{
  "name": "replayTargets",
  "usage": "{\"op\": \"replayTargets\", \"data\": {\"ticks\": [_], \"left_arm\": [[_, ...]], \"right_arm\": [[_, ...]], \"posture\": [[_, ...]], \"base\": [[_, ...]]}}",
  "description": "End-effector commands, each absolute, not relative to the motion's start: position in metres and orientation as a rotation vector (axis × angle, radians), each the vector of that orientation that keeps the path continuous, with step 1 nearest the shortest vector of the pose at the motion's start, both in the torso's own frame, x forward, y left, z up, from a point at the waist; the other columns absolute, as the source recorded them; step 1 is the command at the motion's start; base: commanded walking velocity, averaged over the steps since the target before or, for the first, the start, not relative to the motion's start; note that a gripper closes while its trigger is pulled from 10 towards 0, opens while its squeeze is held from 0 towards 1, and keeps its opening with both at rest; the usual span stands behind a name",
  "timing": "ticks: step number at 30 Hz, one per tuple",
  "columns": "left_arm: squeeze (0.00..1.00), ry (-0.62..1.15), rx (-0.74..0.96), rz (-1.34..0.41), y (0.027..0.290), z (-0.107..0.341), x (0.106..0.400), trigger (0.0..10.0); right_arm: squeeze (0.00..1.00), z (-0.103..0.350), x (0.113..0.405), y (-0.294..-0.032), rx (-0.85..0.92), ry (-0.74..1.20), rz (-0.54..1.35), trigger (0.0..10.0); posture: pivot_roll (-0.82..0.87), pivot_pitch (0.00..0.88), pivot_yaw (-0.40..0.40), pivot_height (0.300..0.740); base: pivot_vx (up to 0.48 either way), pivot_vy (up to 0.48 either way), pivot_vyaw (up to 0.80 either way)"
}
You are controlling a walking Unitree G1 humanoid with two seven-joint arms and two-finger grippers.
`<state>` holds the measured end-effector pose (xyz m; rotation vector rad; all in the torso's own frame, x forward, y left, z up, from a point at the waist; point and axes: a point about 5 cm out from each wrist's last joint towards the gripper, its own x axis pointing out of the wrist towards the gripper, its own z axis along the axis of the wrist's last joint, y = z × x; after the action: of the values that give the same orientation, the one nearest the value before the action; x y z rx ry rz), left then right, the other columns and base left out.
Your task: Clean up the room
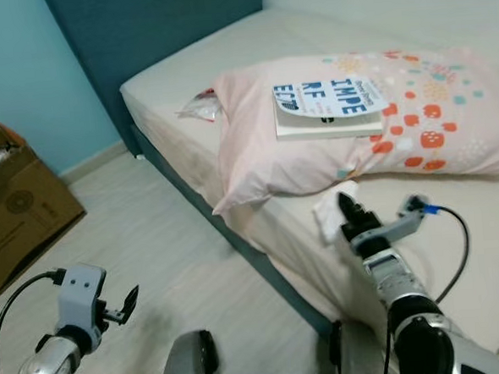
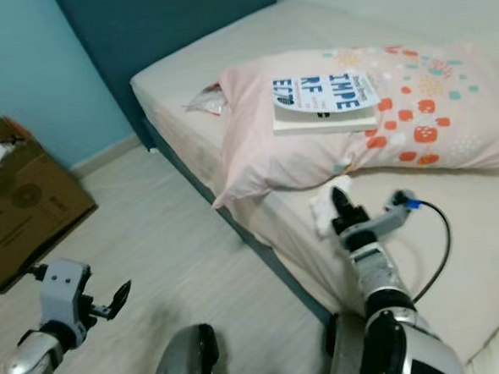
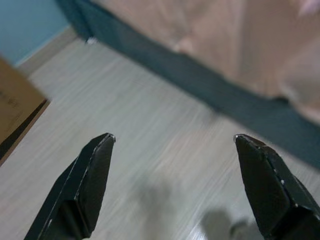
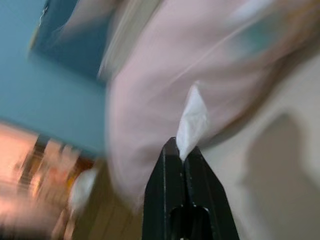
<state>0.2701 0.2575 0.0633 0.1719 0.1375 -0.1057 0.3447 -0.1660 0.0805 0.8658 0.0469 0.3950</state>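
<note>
My right gripper (image 4: 184,152) fingers are pinched tight on a corner of the white tissue (image 4: 192,120), on the bed (image 1: 482,249) just below the pink pillow (image 1: 255,144) with the book (image 1: 325,108) on top. Left gripper (image 3: 172,150) fingers spread wide over the floor (image 3: 150,125), idle. Risk: thin grip, tissue could tear or slip out when lifted; cardboard box (image 1: 18,210) well apart.

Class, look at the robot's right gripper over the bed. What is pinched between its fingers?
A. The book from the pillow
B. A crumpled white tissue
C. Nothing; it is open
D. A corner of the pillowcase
B. The right gripper has its fingers closed on a white tissue, in front of the pink pillow; the book lies on top of the pillow.
</note>
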Motion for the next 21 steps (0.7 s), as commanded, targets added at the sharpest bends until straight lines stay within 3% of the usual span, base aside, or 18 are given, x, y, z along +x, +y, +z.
{"op": "replayTargets", "data": {"ticks": [1, 2, 3, 4, 9, 13, 15, 17, 21], "left_arm": [[0.0, 0.145, 0.142, -0.065, 0.257, 0.058, 0.273, 10.0], [0.0, 0.145, 0.142, -0.065, 0.257, 0.058, 0.273, 10.0], [0.0, 0.147, 0.099, -0.003, 0.257, 0.056, 0.281, 10.0], [0.0, 0.169, 0.078, 0.04, 0.259, 0.052, 0.283, 10.0], [0.0, 0.261, 0.038, 0.135, 0.262, 0.034, 0.282, 10.0], [0.0, 0.299, 0.033, 0.154, 0.263, 0.026, 0.279, 10.0], [0.0, 0.417, -0.003, 0.2, 0.263, 0.005, 0.266, 10.0], [0.0, 0.543, -0.033, 0.232, 0.26, -0.018, 0.248, 10.0], [0.0, 0.624, -0.033, 0.245, 0.257, -0.032, 0.234, 10.0]], "right_arm": [[0.0, 0.07, 0.335, -0.145, 0.837, 0.111, 0.522, 0.0], [0.0, 0.07, 0.335, -0.145, 0.837, 0.111, 0.522, 0.0], [0.0, 0.051, 0.318, -0.107, 0.836, 0.207, 0.642, 0.0], [0.0, 0.041, 0.308, -0.091, 0.825, 0.266, 0.68, 0.0], [0.0, 0.019, 0.288, -0.065, 0.767, 0.407, 0.729, 0.0], [0.0, 0.01, 0.281, -0.061, 0.727, 0.475, 0.725, 0.0], [0.0, -0.013, 0.262, -0.059, 0.65, 0.643, 0.692, 0.0], [0.0, -0.039, 0.237, -0.07, 0.538, 0.806, 0.622, 0.0], [0.0, -0.054, 0.221, -0.082, 0.481, 0.886, 0.562, 0.0]], "posture": [[0.05, 0.032, -0.009, 0.561], [0.05, 0.032, -0.009, 0.561], [0.04, 0.002, -0.019, 0.571], [0.02, 0.0, -0.022, 0.575], [0.01, 0.0, -0.023, 0.59], [0.01, 0.0, -0.021, 0.594], [0.0, 0.0, -0.022, 0.604], [-0.01, 0.0, -0.036, 0.614], [0.0, 0.0, -0.044, 0.623]], "base": [[0.0, 0.0, 0.0], [0.0, 0.0, 0.0], [0.0, 0.0, 0.0], [0.0, 0.0, 0.0], [0.0, 0.0, 0.0], [0.0, 0.0, 0.0], [0.0, 0.0, 0.0], [0.0, 0.0, 0.0], [0.0, 0.0, 0.0]]}}
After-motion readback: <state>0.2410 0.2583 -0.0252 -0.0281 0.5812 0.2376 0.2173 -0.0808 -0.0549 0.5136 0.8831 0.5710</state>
